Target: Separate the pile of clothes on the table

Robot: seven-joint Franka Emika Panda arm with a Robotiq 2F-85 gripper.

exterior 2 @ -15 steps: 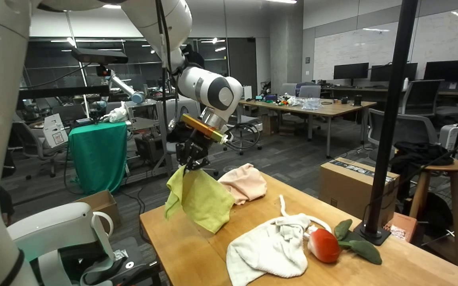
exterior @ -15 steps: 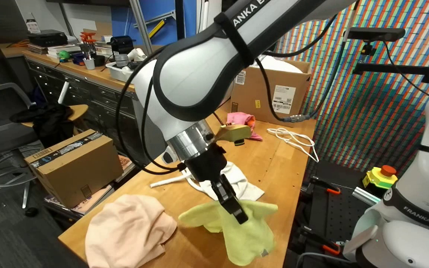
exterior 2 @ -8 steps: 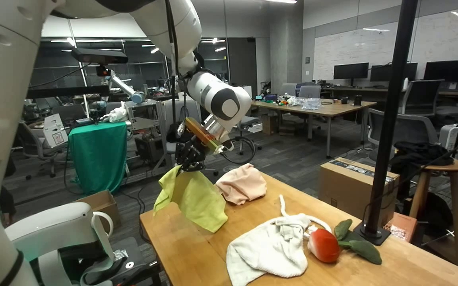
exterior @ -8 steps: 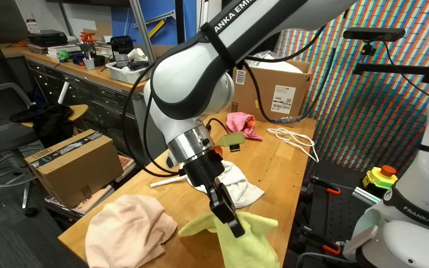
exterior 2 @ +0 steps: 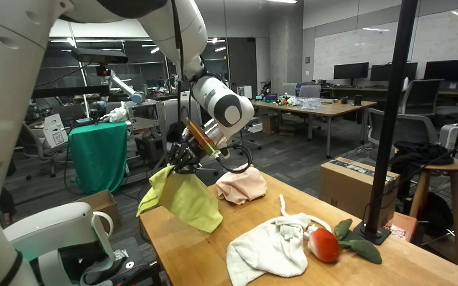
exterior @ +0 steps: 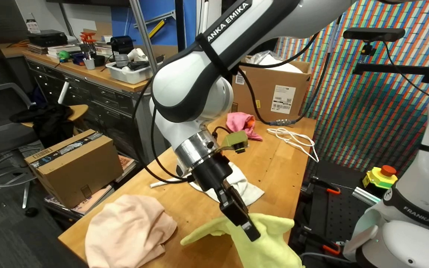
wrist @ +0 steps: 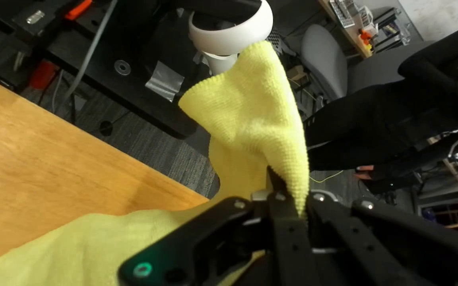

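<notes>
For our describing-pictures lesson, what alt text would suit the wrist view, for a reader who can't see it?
A yellow cloth is pinched in the black end effector, one end poking upward and more fabric spreading toward the lower left. A wooden table shows at the left, and a person in black at the right.

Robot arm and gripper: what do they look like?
The arm is white with black bands, black cables looping alongside and lettering readable as ANKA EMIKA. A silver collar and an olive-yellow block sit near the gripper, which is black with blocky fingers.
</notes>
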